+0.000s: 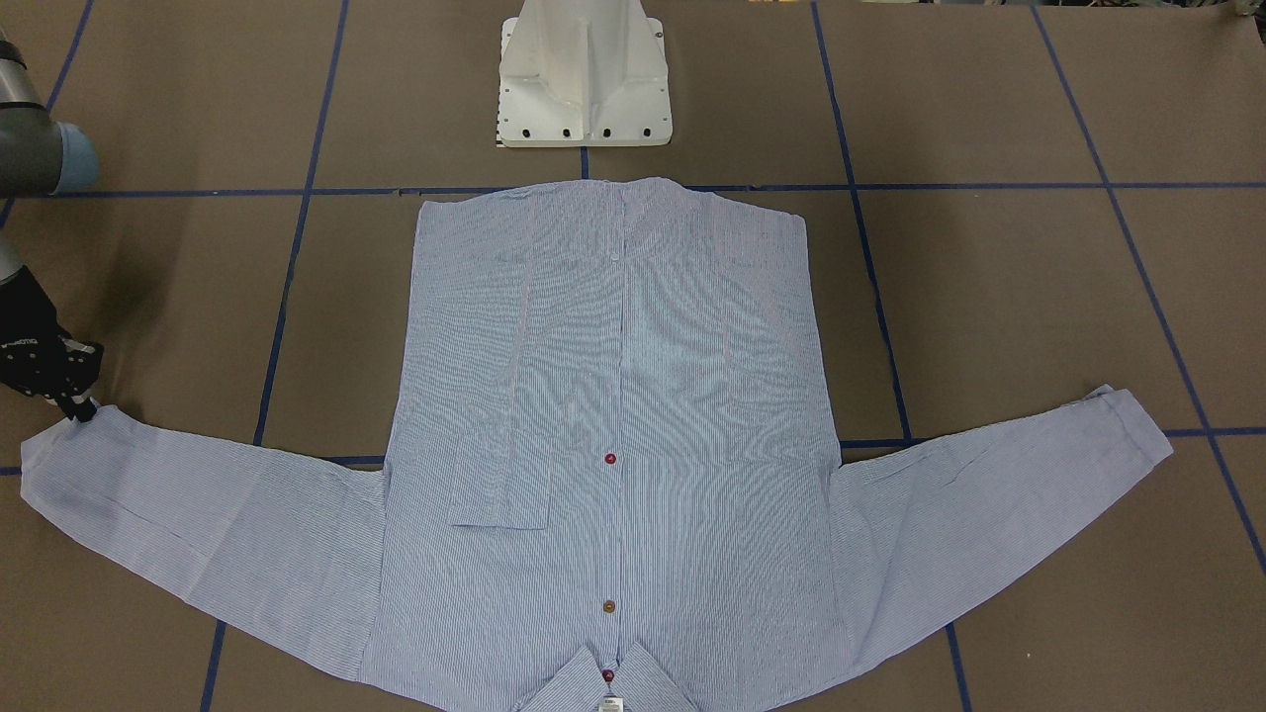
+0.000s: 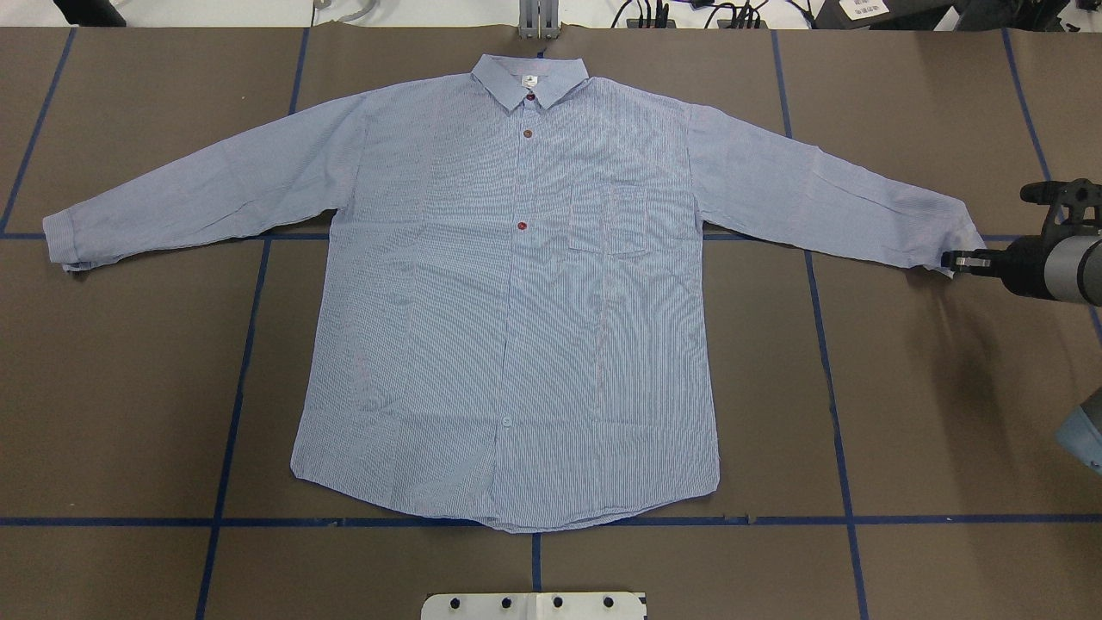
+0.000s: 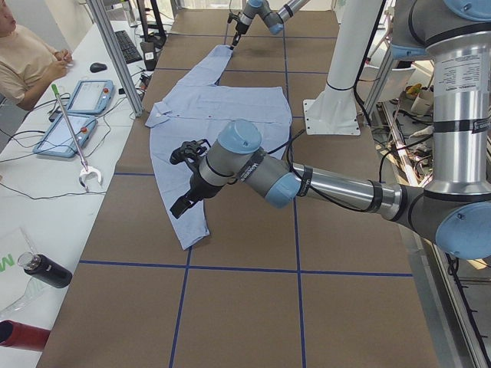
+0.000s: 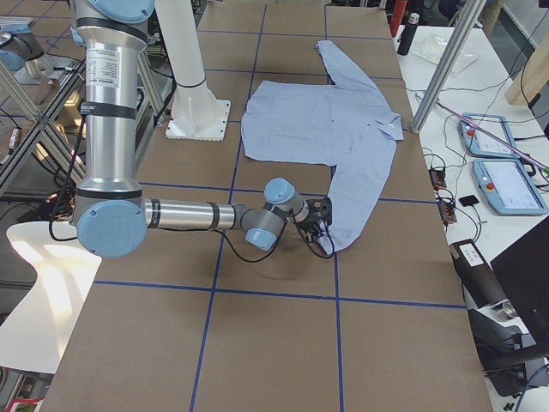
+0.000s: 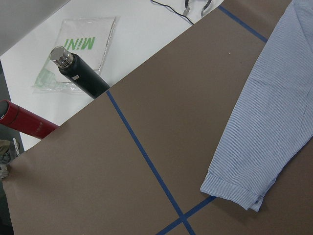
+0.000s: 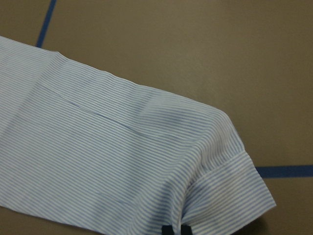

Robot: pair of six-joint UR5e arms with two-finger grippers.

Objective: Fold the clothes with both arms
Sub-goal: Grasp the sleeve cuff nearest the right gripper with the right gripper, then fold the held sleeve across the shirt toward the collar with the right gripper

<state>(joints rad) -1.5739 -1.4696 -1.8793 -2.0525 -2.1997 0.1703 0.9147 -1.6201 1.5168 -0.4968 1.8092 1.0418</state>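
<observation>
The clothes are one light blue striped shirt [image 2: 516, 301] lying flat and front up on the brown table, sleeves spread and collar away from the robot's base. My right gripper [image 2: 951, 258] is low at the end of the shirt's own left sleeve. Its black fingertips [image 6: 167, 229] sit close together on the cuff edge [image 6: 230, 186], shut on it. The front-facing view shows the same gripper [image 1: 84, 410] at that cuff. My left gripper [image 3: 181, 205] shows only in the left side view, raised over the other sleeve, and I cannot tell whether it is open or closed. That sleeve's cuff [image 5: 234, 191] lies flat.
The white pedestal base [image 1: 584, 74] stands just behind the shirt's hem. Blue tape lines cross the table. A black bottle [image 5: 78, 73] and a red bottle [image 5: 24, 125] stand on the white bench beyond the left end. A person [image 3: 23, 54] sits by tablets [image 3: 77, 96].
</observation>
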